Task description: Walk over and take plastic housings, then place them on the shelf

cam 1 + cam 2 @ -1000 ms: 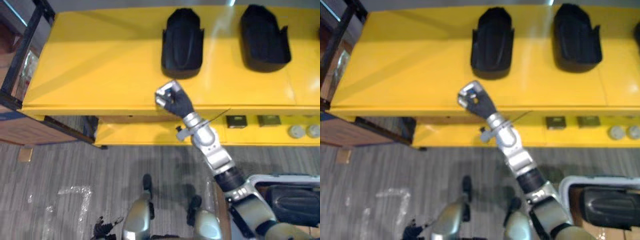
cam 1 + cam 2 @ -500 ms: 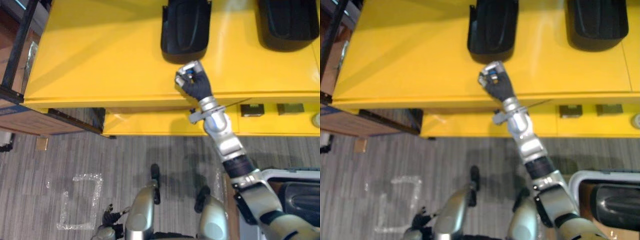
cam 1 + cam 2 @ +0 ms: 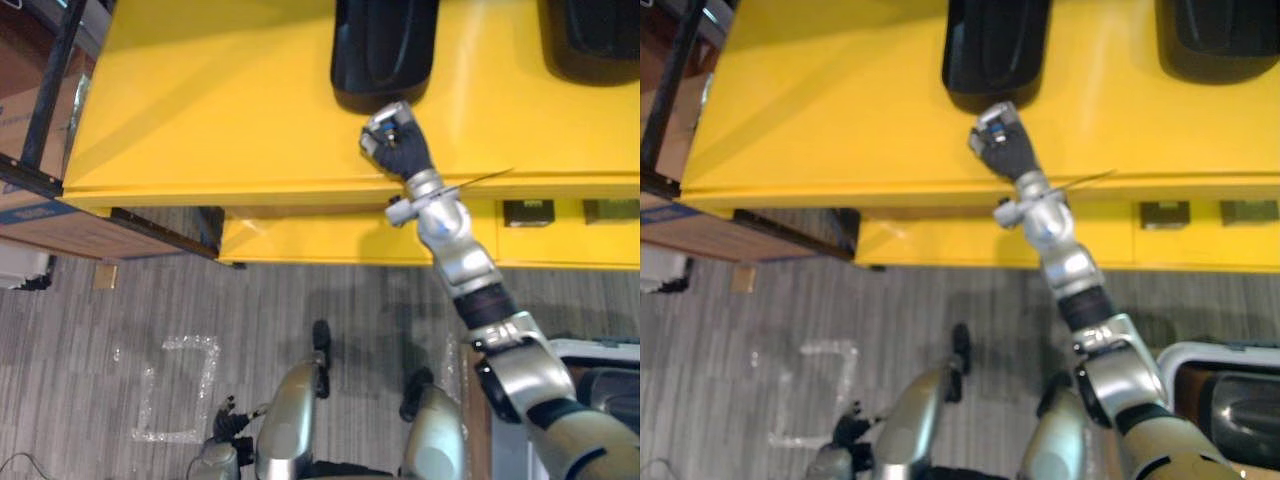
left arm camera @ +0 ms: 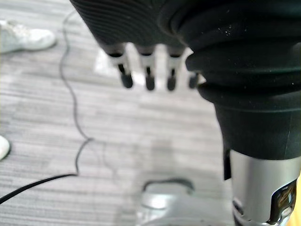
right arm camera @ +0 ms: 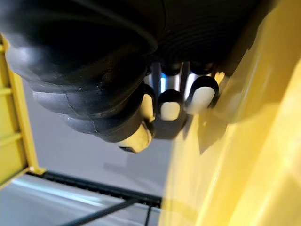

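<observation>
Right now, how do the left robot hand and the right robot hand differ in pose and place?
The right robot hand is over the yellow table, by the near end of a black plastic housing; the left robot hand hangs over the grey floor. The right robot hand's fingers are curled; the left robot hand's fingers are straight. Both hold nothing.

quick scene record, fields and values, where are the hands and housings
surface: yellow table
housings: two black ones on the table, near housing ahead of the right hand, far housing to the robot's right
right hand: fingers curled, empty, above the table's front edge, just short of the near housing
left hand: fingers straight, hanging above the grey floor
picked up: nothing yet
</observation>
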Controlling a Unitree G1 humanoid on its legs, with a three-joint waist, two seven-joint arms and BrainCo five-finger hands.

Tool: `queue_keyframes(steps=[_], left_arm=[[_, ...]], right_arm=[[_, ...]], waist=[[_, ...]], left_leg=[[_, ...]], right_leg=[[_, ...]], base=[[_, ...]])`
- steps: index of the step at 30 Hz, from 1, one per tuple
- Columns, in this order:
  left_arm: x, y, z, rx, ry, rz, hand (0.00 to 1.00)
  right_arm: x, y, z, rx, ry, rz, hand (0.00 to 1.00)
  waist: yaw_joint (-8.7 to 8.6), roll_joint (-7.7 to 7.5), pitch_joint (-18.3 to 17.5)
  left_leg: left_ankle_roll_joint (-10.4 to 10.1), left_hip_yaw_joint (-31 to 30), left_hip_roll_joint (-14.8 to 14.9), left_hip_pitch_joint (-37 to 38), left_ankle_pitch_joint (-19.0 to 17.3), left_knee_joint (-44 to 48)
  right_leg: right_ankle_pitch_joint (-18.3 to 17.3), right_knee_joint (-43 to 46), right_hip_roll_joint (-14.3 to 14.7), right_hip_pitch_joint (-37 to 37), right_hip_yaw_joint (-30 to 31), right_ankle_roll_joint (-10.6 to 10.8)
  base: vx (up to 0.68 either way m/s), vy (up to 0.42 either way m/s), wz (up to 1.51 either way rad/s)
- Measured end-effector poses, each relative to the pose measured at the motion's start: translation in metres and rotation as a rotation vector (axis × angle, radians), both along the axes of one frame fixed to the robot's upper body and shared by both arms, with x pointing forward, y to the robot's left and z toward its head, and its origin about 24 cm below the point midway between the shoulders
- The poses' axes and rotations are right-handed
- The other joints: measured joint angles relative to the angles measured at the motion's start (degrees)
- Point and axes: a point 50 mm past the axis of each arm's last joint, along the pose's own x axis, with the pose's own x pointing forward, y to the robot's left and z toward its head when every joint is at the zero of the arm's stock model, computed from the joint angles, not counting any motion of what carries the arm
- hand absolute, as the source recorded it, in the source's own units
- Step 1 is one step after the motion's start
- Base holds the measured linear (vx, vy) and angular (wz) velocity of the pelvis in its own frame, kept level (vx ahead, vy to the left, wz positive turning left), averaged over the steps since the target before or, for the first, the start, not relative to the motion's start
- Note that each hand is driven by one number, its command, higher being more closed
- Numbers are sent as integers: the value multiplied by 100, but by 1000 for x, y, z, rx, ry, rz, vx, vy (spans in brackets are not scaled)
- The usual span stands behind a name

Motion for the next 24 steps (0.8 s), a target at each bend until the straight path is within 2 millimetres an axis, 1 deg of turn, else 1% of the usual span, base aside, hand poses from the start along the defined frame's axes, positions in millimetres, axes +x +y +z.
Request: queue_keyframes(steps=[1, 3, 5, 10, 13, 17, 24], left_arm=[[0, 0, 0, 0, 1, 0, 0], [0, -1, 0, -1, 0, -5, 0], [1, -1, 1, -2, -4, -8, 0], [3, -2, 2, -2, -11, -9, 0], [5, -2, 3, -3, -22, -10, 0], [5, -2, 3, -5, -11, -11, 0], [5, -2, 3, -6, -4, -13, 0]], right_arm=[[1, -1, 2, -9, -4, -11, 100], [2, -1, 3, -18, -1, -22, 100], [3, 2, 3, -43, 5, -30, 100], [6, 2, 4, -52, 34, -70, 100], [8, 2, 9, -51, 43, -91, 100], [10, 1, 11, -36, 46, -125, 100], [15, -2, 15, -24, 61, -171, 100]], waist=[[18, 0, 0], [107, 3, -2], [140, 3, -2], [149, 8, -6], [151, 14, -10], [240, 15, -10], [259, 15, -11]], left_leg=[[-2, -18, 11, -45, -25, 65], [-2, -17, 13, -46, -41, 84], [1, -21, 11, -61, -75, 153], [-1, -62, 25, -90, -147, 288], [-4, -168, 82, -208, -193, 429], [-4, -166, 94, -221, -201, 453], [-3, -168, 94, -204, -199, 450]], right_leg=[[-9, 23, 0, -3, -25, 3], [-10, 38, -5, -3, -24, 4], [-11, 37, 2, 15, -26, 3], [-9, -28, 43, 117, -81, 4], [-19, -51, 85, 125, -150, -16], [-15, -50, 90, 125, -152, -14], [-10, -45, 89, 146, -154, -7]], base=[[-11, 1, 9], [-2, -1, 2], [0, 0, 0], [-6, 4, 2], [-27, 12, 9], [0, 0, 0], [0, 0, 0]])
